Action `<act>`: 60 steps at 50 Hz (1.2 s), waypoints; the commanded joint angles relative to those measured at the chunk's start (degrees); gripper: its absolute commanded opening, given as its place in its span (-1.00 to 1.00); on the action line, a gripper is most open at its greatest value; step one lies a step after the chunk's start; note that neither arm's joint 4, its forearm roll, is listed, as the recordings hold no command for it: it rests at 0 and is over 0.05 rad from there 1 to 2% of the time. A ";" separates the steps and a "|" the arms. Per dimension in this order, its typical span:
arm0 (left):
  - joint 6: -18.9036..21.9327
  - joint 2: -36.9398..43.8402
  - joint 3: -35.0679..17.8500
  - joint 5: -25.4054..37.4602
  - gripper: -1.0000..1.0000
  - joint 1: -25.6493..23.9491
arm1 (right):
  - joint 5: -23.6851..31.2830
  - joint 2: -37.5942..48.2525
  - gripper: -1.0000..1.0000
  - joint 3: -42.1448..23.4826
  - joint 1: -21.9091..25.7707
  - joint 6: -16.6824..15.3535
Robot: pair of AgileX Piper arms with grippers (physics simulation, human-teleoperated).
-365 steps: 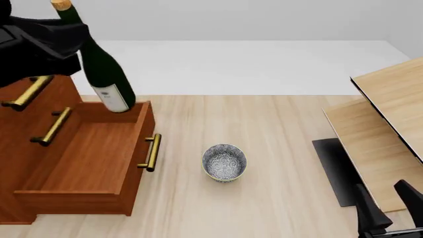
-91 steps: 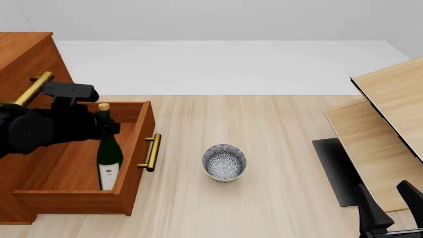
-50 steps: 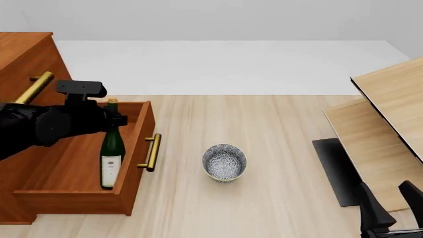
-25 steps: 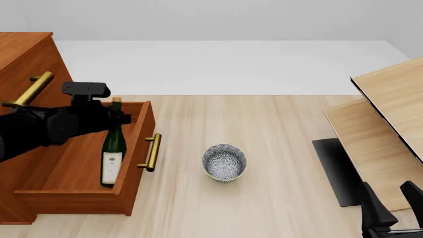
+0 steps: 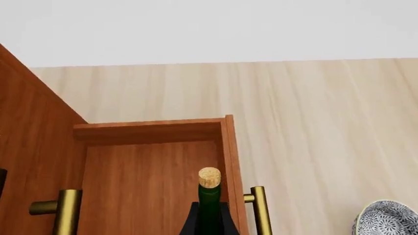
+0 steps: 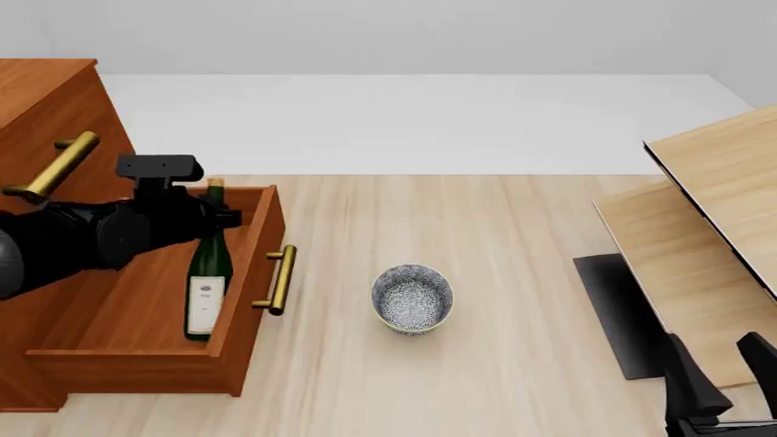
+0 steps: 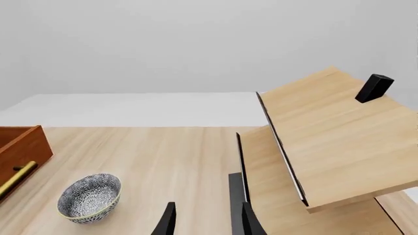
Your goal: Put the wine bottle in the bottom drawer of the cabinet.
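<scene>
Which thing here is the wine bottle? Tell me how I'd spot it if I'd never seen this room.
Look at the big reddish-brown cabinet on the left, then at its bottom drawer, pulled open. Standing inside, by the drawer's front, is the wine bottle: tall, slim and dark green, with a tan cork and a white label. The only other small thing nearby is the low, round, speckled bowl, out on the table.

The wine bottle [image 6: 206, 282] is standing against the bottom drawer [image 6: 134, 309]'s 3 o'clock wall, leaving its 9 o'clock side open; the bowl [image 6: 413, 298] is sitting well apart on the table [image 6: 510, 273].
</scene>
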 commanded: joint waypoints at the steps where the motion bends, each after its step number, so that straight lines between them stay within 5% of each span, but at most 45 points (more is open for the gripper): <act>1: 0.23 3.90 6.55 0.50 -1.00 0.22 | -0.05 0.00 1.00 0.00 -0.24 -0.02; 26: 0.43 5.23 7.59 -1.45 -1.00 0.25 | -0.13 0.00 1.00 0.00 -0.21 0.10; 60: 2.25 9.74 1.65 -0.17 -1.00 1.28 | -0.27 0.00 1.00 0.00 -1.06 1.25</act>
